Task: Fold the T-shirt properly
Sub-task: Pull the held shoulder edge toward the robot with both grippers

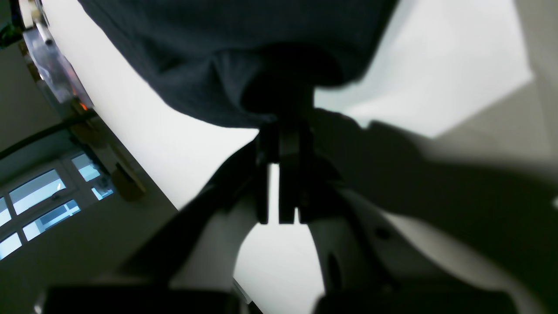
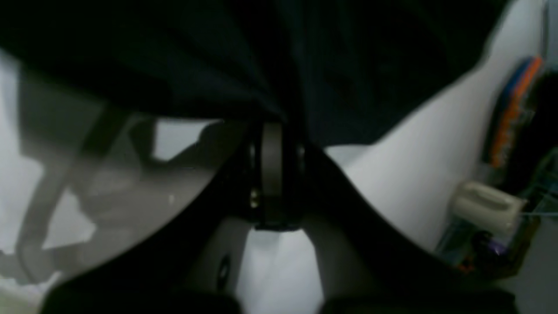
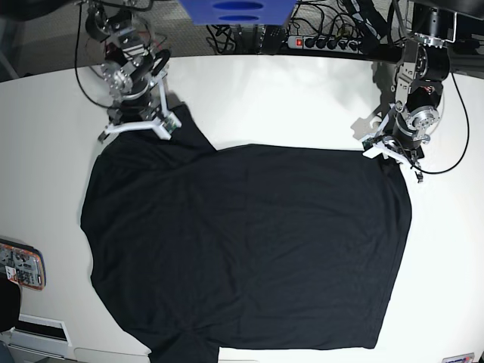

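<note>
Nearest to us in the base view, the near part of the T-shirt (image 3: 242, 249) lies spread flat on the white surface (image 3: 302, 98), its lower edge reaching the near rim of that surface and one corner bunching slightly at the bottom left. We see plain black matte fabric with no print, mostly smooth, with only faint creases across the middle; it covers the greater part of the surface, the wider end to the left and a straight edge on the right. Beside its left edge a small orange and white object (image 3: 21, 265) rests on the surface, clear of the cloth. Farther back, the shirt's far edge runs between the two arms. At the far right corner of the cloth our left gripper (image 3: 393, 155) holds the fabric up; from the left wrist view its fingers (image 1: 279, 131) are pressed together on a fold of the black cloth, which rises in a small pucker just ahead of them. At the far left corner our right gripper (image 3: 140, 125) does the same; in the right wrist view its fingers (image 2: 272, 144) are closed on a gathered pinch of the shirt, dark folds radiating from the grip. Beyond both arms, a power strip (image 3: 318, 41) and cables lie at the back edge.
</note>
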Motion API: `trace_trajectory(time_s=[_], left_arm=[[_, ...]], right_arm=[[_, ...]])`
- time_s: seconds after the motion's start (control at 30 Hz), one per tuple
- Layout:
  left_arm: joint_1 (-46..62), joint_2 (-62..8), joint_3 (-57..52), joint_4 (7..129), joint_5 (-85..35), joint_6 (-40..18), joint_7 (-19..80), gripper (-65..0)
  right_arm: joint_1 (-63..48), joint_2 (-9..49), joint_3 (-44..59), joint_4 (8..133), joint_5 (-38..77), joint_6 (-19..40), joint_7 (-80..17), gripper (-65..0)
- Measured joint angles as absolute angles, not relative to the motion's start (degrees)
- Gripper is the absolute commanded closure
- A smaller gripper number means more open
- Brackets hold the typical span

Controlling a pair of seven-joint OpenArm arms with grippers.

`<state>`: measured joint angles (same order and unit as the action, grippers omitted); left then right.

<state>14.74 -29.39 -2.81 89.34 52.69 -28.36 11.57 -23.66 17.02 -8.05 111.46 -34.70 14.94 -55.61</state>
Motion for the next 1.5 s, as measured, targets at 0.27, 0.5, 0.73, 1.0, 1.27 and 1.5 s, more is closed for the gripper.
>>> trace_trajectory(time_s=[0.27, 0.5, 0.73, 1.0, 1.27, 1.5], left_arm=[[11.1, -29.3, -3.9, 89.0, 52.6, -28.8, 11.9, 0.0], [4.8, -27.6, -3.8, 84.9, 52.4, -28.9, 11.6, 0.0], [-0.1, -25.4, -3.9, 81.3, 52.6, -28.7, 11.6, 0.0], [-2.5, -25.7, -4.0, 81.3, 52.7, -28.6, 12.0, 0.0], [-4.9, -25.8, -6.8, 81.3, 52.6, -28.4, 11.7, 0.0], [-7.2, -25.8, -7.0, 80.2, 52.7, -28.2, 11.6, 0.0]], right_arm=[[-17.5, 17.0, -7.0, 111.7, -34.5, 15.3, -55.6, 0.0], [-8.7, 17.0, -7.0, 111.3, -34.2, 22.5, -55.9, 0.0], [-2.1, 16.8, -7.0, 109.0, -34.3, 22.5, -55.9, 0.0], [-0.5, 16.8, -7.0, 102.4, -34.3, 22.5, -55.6, 0.0], [-0.3, 16.8, -7.0, 98.1, -34.3, 22.6, -55.7, 0.0], [6.7, 16.8, -7.1, 98.1, -34.3, 22.3, -55.4, 0.0]])
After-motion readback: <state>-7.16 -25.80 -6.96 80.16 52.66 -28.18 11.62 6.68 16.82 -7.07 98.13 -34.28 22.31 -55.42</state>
